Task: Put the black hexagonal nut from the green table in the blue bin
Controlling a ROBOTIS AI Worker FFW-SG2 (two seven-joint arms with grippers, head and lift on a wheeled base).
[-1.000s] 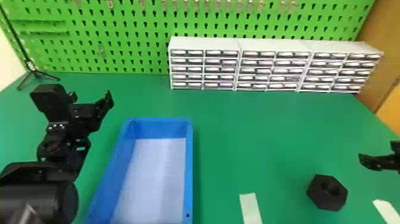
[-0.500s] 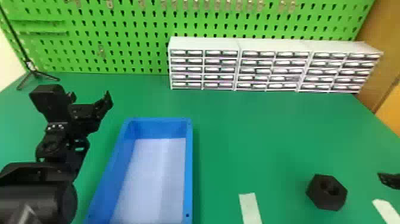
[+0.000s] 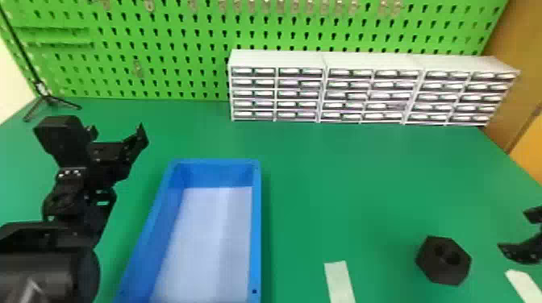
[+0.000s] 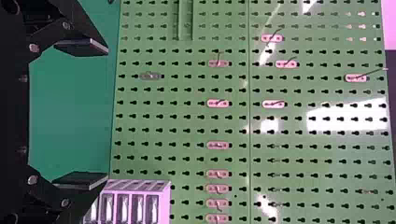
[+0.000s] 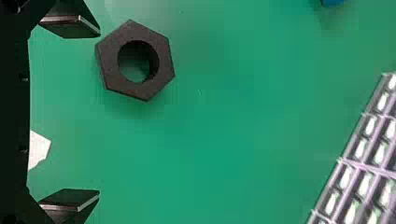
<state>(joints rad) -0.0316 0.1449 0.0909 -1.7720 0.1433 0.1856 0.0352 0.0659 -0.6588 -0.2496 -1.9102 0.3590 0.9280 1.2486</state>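
We note a bright green pegboard (image 3: 177,25) as the back wall, punched in rows of keyhole slots, with small metal hooks (image 3: 149,5) along its upper part and white glare patches (image 4: 348,116) on it in the left wrist view. Before it we log three white drawer cabinets (image 3: 278,58) side by side. A thin black tripod stand (image 3: 48,98) and pale wall (image 3: 9,84) lie left, a brown panel (image 3: 518,60) right.
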